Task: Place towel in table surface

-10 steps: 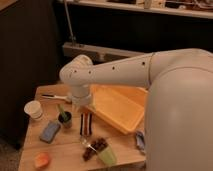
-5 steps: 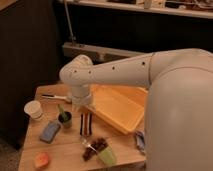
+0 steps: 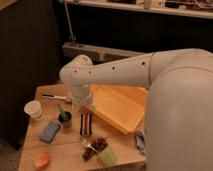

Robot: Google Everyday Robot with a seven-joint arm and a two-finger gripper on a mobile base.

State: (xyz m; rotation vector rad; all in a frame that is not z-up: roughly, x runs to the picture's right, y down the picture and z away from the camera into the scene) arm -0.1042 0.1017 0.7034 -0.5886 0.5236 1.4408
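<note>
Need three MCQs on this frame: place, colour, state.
1. Rumpled blue-grey towel versus orange plastic tub? A inside it; B beside it, at the light wooden tabletop's right edge; C under it.
2. Small cup at the left? A white; B red; C black.
3. Gripper, hanging over the tabletop left of the tub? A open, empty; B shut on towel; C shut on cup.
Key: B, cloth lies outside the tub wall; A, cup is plainly white; A, fingers apart, nothing between.
</note>
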